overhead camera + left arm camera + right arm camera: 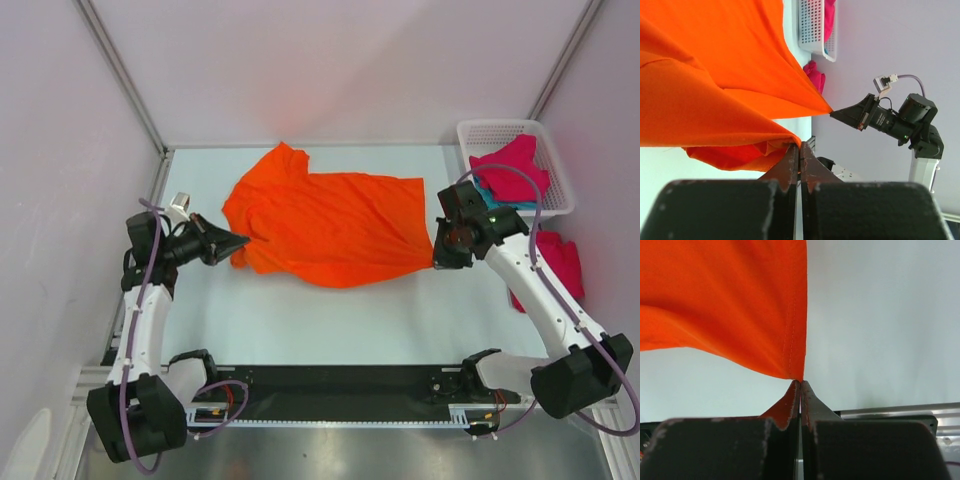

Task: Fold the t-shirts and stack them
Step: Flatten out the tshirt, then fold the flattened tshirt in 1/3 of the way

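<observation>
Across the pale desk [330, 320] we hold the orange t-shirt [330, 225] stretched crosswise, its long axis running from our left claw [240, 240], pinched tight on its left edge, to our right claw [440, 258], pinched tight on its right hem corner, each arm equally near.

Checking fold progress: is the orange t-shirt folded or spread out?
Spread out, not folded: the orange t-shirt is stretched between the left gripper and the right gripper, each shut on an opposite edge, with one sleeve showing.
</observation>
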`<state>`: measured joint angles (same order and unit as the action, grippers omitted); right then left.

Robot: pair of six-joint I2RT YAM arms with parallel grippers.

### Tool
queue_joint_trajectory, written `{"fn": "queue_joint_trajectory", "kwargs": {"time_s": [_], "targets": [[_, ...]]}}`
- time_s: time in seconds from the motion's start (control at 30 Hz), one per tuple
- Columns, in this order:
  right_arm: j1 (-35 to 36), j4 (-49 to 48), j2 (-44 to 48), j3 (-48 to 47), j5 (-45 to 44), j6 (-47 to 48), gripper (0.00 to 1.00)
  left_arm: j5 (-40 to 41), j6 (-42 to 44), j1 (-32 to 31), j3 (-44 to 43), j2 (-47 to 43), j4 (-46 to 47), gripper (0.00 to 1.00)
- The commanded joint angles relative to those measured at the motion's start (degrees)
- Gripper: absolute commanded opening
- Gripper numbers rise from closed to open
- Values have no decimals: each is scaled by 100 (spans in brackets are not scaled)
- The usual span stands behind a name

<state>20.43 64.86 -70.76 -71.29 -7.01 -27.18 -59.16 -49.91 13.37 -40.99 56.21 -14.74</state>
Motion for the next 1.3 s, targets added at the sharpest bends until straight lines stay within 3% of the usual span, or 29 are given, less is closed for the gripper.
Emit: {"fn": "queue_joint_trajectory", "kwargs": {"time_s": [0.0,0.37,0.67,0.77,0.93,1.07,1.27], "targets": [[102,308,369,290,85,-261,0,-79,499,26,310,-320,-607,0],[155,818,1099,887,-81,-666,0,176,367,78,812,-1033,-995,0],[102,-34,819,1205,-64,-692,0,290,307,140,707,-744,-715,0],[-12,-666,275,1047,-38,-596,0,422,289,157,540,-120,-249,0],[-451,-1588,-1102,661,279,-464,0,694,438,158,-206,1689,349,1],[-610,-1871,-2001,239,244,-429,0,695,456,175,-795,3322,630,1],[-881,-2021,-2591,-43,42,-394,0,695,430,236,-1420,4661,718,0]]}}
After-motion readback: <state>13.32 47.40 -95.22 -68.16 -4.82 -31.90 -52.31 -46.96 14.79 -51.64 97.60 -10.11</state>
